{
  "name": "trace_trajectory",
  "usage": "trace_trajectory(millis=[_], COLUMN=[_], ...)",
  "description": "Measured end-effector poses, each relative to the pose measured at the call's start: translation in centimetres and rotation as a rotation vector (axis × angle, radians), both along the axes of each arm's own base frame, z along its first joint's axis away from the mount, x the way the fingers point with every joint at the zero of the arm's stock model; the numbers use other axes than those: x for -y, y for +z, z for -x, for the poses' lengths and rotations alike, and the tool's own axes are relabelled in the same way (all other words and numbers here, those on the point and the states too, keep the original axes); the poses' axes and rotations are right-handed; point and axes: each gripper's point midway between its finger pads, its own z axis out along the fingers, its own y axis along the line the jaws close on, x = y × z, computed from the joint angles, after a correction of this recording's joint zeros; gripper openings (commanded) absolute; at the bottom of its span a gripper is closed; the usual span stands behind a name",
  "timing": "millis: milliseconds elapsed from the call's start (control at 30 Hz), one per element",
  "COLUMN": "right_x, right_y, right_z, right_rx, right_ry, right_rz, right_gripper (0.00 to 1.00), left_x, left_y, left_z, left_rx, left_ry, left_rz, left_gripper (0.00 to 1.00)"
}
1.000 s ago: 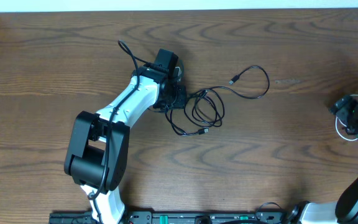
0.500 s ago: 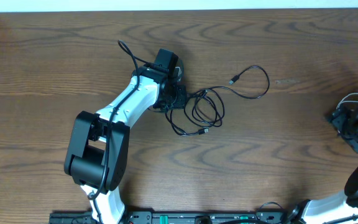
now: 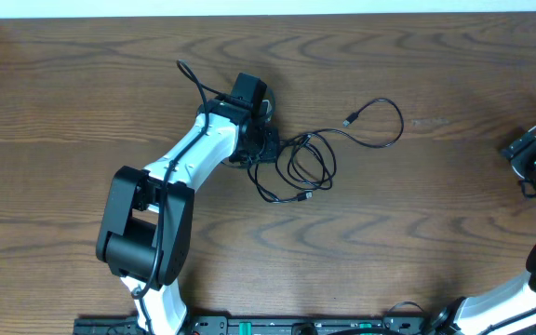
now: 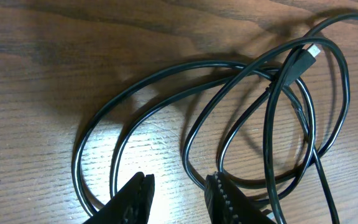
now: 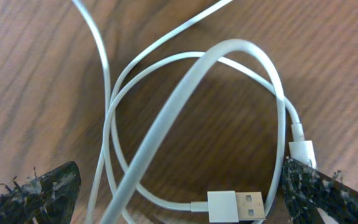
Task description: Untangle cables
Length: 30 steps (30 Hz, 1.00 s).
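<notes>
Your black cables [image 3: 310, 158] lie looped mid-way across the table [image 3: 435, 233], and the white cable [image 5: 191, 118] is coiled at its right edge. The left gripper [image 4: 179, 180] stands slightly parted among the black loops and the right gripper [image 5: 179, 171] wide above the white coil, with nothing seen in either. If you pinch two strands together, pulling could tighten the tangle.

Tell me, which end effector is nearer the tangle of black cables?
Left. The left end effector sits right beside the black cables, its fingertips by the loops. The right end effector is far off at the table's right edge, above a white cable.
</notes>
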Motion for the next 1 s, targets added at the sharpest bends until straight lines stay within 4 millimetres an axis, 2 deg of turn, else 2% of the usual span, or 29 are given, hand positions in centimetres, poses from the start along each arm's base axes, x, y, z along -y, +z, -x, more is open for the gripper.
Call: trace_trajectory(millis=[233,300,500,567,633,800,933,1000], right_x=[-2.2,-2.7,-3.3,-3.8,-4.6,-8.0,-10.7,-12.4], right_y=[0.7,1.5,7.9,9.3,9.6,7.9,7.4,7.3], right_z=[1.0,1.4,1.5,2.0,2.8,4.1,3.4,2.9], right_rx=[-0.027,-0.028,0.079,0.092,0.073,-0.019,-0.037,-0.044], right_ry=[0.037,0.043,0.031,0.025,0.022,0.059,0.135,0.178], right_rz=[-0.091,-0.107,-0.071,-0.077,-0.107,-0.232,-0.265,-0.274], right_gripper=[0.99,0.99,0.99,0.99,0.99,0.98,0.71,0.47], left_x=[0.0,0.0,0.0,0.0,0.0,0.0,0.0,0.0], left_y=[0.0,0.0,0.0,0.0,0.0,0.0,0.0,0.0], left_z=[0.0,0.0,0.0,0.0,0.0,0.0,0.0,0.0], left_rx=[0.0,0.0,0.0,0.0,0.0,0.0,0.0,0.0], left_ry=[0.0,0.0,0.0,0.0,0.0,0.0,0.0,0.0], left_rz=[0.0,0.0,0.0,0.0,0.0,0.0,0.0,0.0], left_gripper=[0.33,0.33,0.33,0.33,0.33,0.33,0.33,0.33])
